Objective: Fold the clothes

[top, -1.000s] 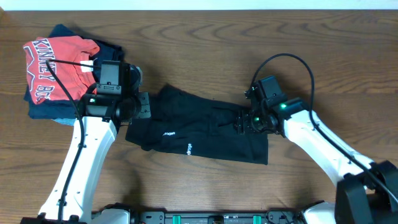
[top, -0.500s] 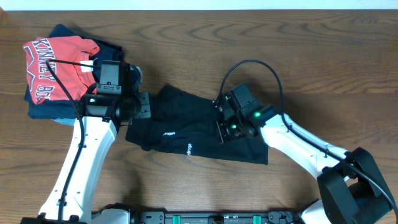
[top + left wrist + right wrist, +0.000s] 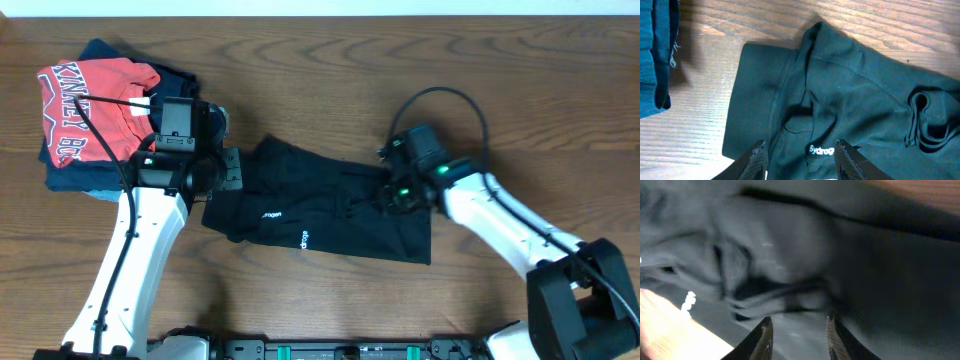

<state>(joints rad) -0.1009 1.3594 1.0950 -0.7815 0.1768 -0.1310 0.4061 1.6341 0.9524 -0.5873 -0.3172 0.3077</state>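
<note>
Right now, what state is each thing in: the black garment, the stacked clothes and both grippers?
black garment: lying on the table, creased, not neatly folded.
red T-shirt: folded, on top of the pile.
navy garment: folded, under the red T-shirt.
left gripper: open, over the garment's logo.
right gripper: open, over bunched fabric.

Table (image 3: 300, 60): brown wood, visible grain, smooth with a low sheen. Black garment (image 3: 330, 205): soft matt cloth, creased, carrying a white printed logo (image 3: 821, 150). At ten o'clock, red T-shirt (image 3: 90, 100): matt cloth with white print. Blue garment (image 3: 655, 50) under it: matt cloth, loose thread at the edge. Arm links (image 3: 140, 250): smooth white plastic, slight gloss.
</note>
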